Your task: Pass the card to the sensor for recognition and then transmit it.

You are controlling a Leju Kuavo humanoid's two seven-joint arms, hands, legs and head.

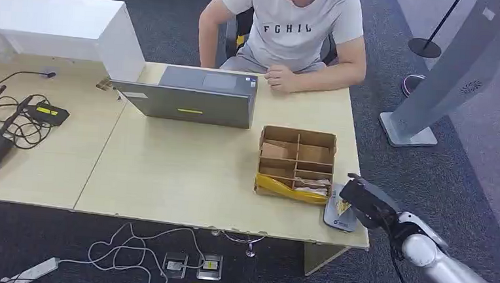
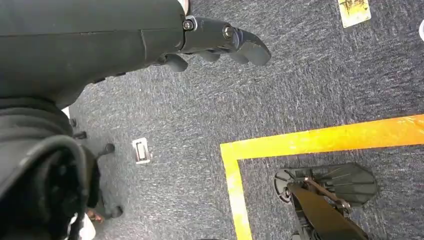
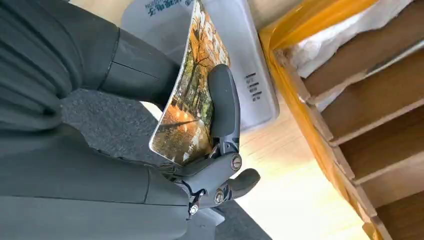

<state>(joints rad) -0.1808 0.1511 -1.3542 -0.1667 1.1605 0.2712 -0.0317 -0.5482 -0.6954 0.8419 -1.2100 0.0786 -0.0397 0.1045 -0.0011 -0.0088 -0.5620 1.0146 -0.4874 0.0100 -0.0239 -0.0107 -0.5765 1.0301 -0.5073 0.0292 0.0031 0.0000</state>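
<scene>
Holding: right hand grips a glossy card printed with an autumn tree scene, finger across its face, thumb behind.
Card position: just above the flat grey rounded sensor pad, tilted, not lying flat on it; contact cannot be told.
Reason for hold: judged as presenting the card face to the sensor for reading, the hand-over not yet done.
Sensor location: at the near right corner of the pale wooden table, just beside the box.
Container: brown cardboard box with dividers; compartments hold tan cards or paper and something in clear wrap; a yellow strip edges the near side.
Left hand: hanging over the grey carpet, fingers curled, holding nothing.
Recipient: person in a white shirt seated behind a grey laptop.
</scene>
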